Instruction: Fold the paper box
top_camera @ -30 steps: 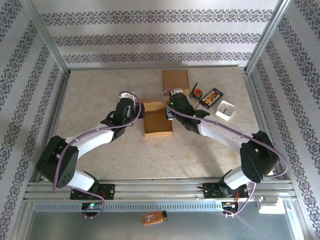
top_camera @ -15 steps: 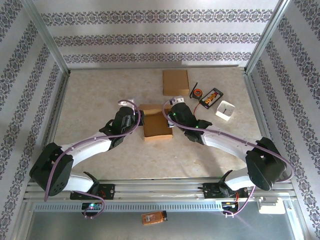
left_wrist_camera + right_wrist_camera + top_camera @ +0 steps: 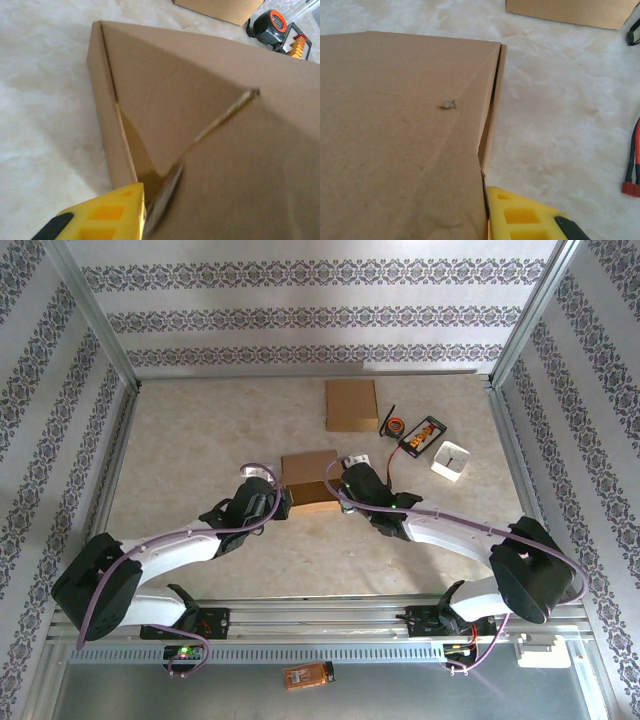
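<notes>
paper box point(image 3: 309, 480) mid-table, left gripper point(image 3: 281, 503) at its 8 o'clock, right gripper point(image 3: 341, 486) at 3 o'clock — cannot tell whether either's jaws are gripping it.

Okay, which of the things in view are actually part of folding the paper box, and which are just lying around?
Part of the job:
- partly folded brown cardboard box

Lying about:
- second brown cardboard piece, untouched behind it
- round orange-and-black object
- black tray of orange parts
- small white square tub
- small orange rectangular object, near the arm bases
</notes>
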You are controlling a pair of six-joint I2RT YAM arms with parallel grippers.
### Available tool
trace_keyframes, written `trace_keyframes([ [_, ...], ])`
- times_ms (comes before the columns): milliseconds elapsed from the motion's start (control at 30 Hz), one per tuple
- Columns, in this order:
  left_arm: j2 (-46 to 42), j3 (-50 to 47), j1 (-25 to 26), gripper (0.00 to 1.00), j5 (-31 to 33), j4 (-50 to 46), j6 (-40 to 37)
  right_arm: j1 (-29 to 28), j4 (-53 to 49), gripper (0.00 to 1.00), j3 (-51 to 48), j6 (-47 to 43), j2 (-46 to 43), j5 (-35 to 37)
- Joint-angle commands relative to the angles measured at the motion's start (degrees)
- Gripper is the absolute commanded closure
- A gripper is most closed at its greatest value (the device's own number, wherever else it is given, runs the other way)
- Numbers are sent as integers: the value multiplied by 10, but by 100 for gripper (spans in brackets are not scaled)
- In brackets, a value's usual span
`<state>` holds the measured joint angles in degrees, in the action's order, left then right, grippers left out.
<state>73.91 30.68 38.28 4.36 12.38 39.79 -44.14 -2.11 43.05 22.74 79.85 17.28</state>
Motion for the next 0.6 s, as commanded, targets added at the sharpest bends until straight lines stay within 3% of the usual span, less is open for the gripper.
trace_keyframes([
  [0,-26,-10,6,75,4,-31,15,-13,-15,84,-9,16,-16,22],
  [167,-49,-15,13,66,6,-44,13,-23,-24,76,-17,36,-34,23],
  [367,-86,-31,27,53,8,-47,25,-34,-36,59,-38,64,-66,15],
  [567,-143,-29,56,51,17,-83,28,-44,-60,50,-50,81,-120,-10],
])
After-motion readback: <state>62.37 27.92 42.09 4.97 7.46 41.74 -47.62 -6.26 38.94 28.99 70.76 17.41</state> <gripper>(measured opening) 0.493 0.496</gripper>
